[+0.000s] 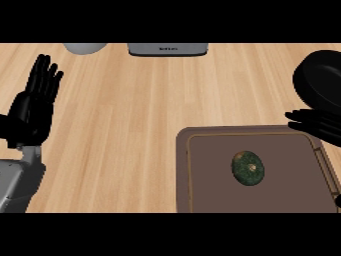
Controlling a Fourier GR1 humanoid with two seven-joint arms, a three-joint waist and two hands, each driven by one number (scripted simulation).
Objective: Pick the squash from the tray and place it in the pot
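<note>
Squash (248, 168) lies on tray (202, 175); pot (328, 82) cut off at right.

Wood-grain counter (151, 100); glossy black pot (328, 82)

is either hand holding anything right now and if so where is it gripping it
Nothing is held. The left hand rests open at the view's left, fingers up. The right hand is open above the tray's right edge, apart from the squash, which lies on the tray.
</note>
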